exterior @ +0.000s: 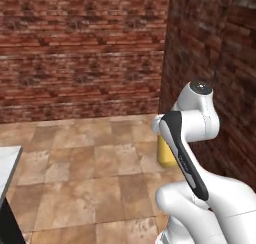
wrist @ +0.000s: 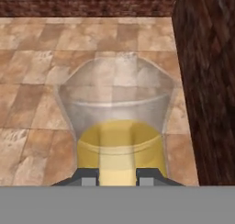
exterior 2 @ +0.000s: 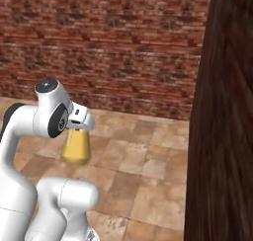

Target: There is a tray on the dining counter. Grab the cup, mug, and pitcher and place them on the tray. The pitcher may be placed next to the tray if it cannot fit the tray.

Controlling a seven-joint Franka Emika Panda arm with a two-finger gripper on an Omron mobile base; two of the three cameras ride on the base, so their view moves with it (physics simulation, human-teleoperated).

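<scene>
**Pitcher carried above the tiled floor**

The hand [wrist: 117, 176] is clamped on the pitcher [wrist: 118, 126], its two fingertips [wrist: 87, 177] closed on either side of the handle. The pitcher hangs upright beneath the bent arm [exterior 2: 49, 119], off the floor [exterior: 90, 173], with a brick wall [exterior: 80, 53] ahead and a dark brick wall [exterior 2: 225, 136] close on the right.

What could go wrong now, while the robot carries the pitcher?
1. The hand appears to grip the pitcher only at one side, so it may tilt or slip.
2. The dark brick wall stands close beside the pitcher; a swing could strike it.
3. The pitcher hangs above the tiled floor; a drop could spill it.
</scene>
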